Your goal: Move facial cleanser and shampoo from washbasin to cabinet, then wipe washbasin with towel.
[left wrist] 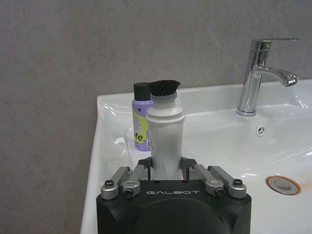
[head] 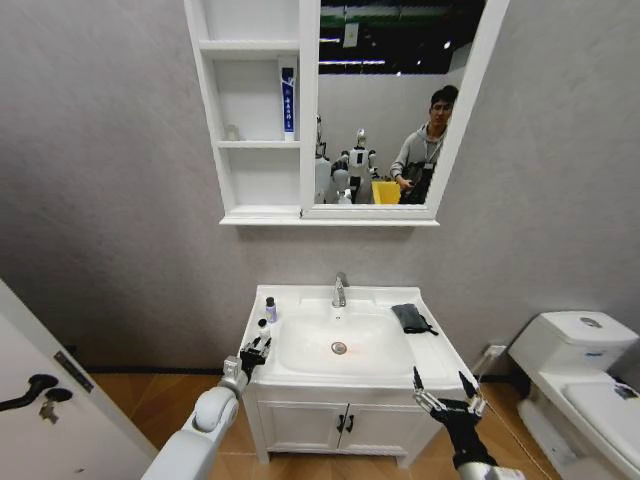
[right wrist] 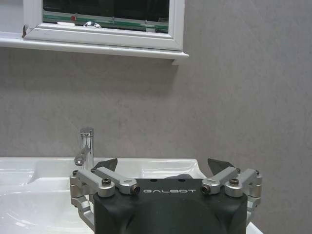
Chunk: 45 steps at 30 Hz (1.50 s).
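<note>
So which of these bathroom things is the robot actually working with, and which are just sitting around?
Part of the job:
- white bottle, clasped by the left tool
- washbasin
- dark towel on the rim
- cabinet shelves
- right tool, open, at the washbasin's front right

Just lying about:
- purple bottle behind the white one
- toilet
- blue-and-white tube on a shelf
- tap

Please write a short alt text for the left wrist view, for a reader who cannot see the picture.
The left gripper is closed on a white bottle with a black cap, standing on the washbasin rim. A purple bottle stands just behind it, and the chrome tap rises farther along the rim before a grey wall.
</note>
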### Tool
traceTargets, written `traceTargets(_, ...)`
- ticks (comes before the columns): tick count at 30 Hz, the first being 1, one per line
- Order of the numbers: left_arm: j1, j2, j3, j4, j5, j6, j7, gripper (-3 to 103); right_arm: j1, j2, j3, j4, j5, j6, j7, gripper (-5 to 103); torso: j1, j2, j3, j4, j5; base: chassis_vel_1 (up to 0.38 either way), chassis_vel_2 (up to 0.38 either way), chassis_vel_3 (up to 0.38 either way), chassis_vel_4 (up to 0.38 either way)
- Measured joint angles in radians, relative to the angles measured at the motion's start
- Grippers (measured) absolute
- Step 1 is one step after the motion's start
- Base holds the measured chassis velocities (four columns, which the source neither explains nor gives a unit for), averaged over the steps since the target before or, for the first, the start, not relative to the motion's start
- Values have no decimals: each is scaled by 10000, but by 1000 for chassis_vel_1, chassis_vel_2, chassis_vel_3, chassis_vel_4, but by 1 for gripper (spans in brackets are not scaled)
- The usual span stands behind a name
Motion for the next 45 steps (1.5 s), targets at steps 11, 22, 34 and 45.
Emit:
traceTargets(11,-11,1347,-271,-2446,-871,519,-645,31,466,-96,-180,-240,159,-42,29,100,0,0,0,1,1,0,0,0,0)
traceTargets(22,-2188,3826,-533,-4395,-4001,2160,-2232,30,492,-63,-279,-128,122,-51,32,100,0,0,1,4,-1,0,0,0,0)
traceTargets(34,-8943,5525,2194,-3981,-10025,5431,-4765,30,501,-69,-208,32,165,-50,32,100,0,0,1,1,0,0,0,0,0)
traceTargets(45,-13269,3818,5541,-182,-10470,5761,-4877,30,758,-64,-154,-55,375,-22,98,100,2,0,2,-2,2,0,0,0,0)
